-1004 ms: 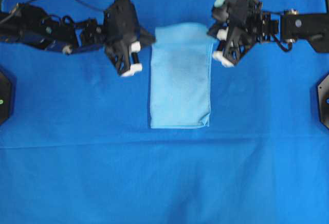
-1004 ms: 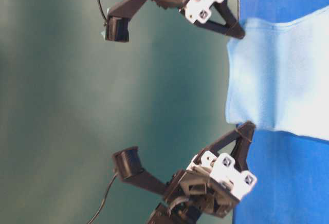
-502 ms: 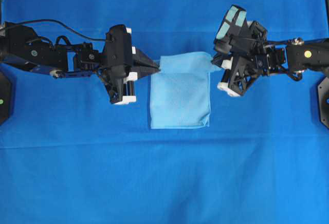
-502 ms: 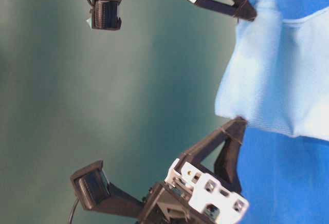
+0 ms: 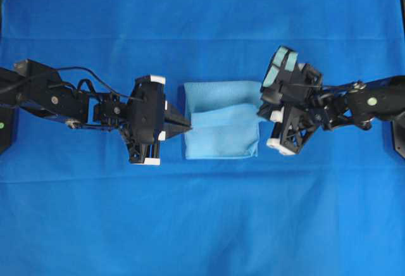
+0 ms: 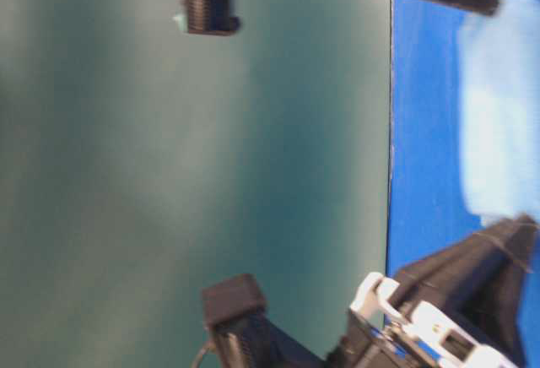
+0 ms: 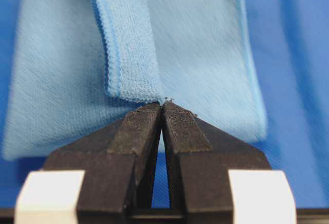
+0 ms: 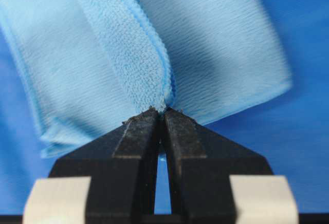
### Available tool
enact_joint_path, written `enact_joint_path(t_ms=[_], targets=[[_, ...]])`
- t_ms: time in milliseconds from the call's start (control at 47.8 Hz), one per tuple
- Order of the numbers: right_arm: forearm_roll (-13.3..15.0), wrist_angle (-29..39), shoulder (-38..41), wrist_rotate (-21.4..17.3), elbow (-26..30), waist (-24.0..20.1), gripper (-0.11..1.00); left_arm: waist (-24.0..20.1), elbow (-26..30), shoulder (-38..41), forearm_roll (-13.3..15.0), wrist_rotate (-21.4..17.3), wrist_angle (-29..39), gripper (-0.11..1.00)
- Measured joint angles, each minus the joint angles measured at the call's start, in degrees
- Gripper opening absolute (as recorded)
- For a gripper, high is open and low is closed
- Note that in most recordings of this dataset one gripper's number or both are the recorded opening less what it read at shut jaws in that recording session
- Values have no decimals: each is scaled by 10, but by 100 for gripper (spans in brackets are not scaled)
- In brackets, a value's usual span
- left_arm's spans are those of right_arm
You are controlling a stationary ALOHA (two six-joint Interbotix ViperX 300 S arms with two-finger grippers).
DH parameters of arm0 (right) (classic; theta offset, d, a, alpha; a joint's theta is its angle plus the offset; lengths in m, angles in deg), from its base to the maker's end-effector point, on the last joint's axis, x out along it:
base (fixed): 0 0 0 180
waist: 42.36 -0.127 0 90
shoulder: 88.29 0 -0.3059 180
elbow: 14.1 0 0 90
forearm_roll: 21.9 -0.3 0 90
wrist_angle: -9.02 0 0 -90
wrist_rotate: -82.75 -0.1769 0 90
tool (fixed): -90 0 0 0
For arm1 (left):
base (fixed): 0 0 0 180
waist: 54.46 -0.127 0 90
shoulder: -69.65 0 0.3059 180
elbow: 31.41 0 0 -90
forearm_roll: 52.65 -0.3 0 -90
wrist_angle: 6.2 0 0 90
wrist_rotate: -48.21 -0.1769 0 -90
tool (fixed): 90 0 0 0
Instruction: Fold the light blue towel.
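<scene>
Counting what lies here: one light blue towel (image 5: pixel 221 121), two claws, and one deep blue cloth (image 5: pixel 202 225) spread over the desk. The towel sits at the middle of the overhead frame, between the two arms, folded into a compact block with its upper layer doubled over toward the lower edge.

From above, the left claw (image 5: pixel 188 125) comes in from the left of the frame, arm stretched nearly level across the desk, its tips touching the towel's left edge. The right claw (image 5: pixel 261 107) reaches in from the right, its body tilted and rolled so its white blocks face down-left, tips at the towel's right edge.

What the overhead hides, the wrist views give. On the left wrist view, the left claw (image 7: pixel 162 110) is pinched tight on a hemmed corner of the towel (image 7: pixel 128 44), the strip rising straight from the tips. On the right wrist view, the right claw (image 8: pixel 161 115) is likewise clamped on a stitched fold of the towel (image 8: pixel 139 54).

The table-level view is blurred; it shows the towel (image 6: pixel 502 98) as a pale smear at the right, with dark claw parts at top and bottom.
</scene>
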Motion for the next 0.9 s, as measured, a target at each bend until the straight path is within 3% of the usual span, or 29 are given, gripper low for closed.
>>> enact_joint_path(t_ms=[167, 544, 586, 648, 690, 774, 899], targets=[[-1, -42, 27, -11, 0, -15, 4, 13, -6, 15, 0, 1, -2, 1], [0, -47, 32, -12, 2, -15, 5, 13, -5, 28, 0, 1, -11, 1], [-1, -46, 32, -12, 2, -15, 9, 13, -5, 28, 0, 1, -16, 1], [-1, -46, 32, -12, 2, -15, 27, 14, -5, 28, 1, 1, -20, 2], [-1, -46, 32, -11, 2, -15, 39, 15, -5, 28, 0, 1, -21, 7], [-1, -46, 32, -13, 2, -14, 58, 17, -4, 28, 1, 1, -23, 30], [-1, -45, 32, -12, 6, -21, 55, 22, -4, 25, 1, 1, -23, 68]])
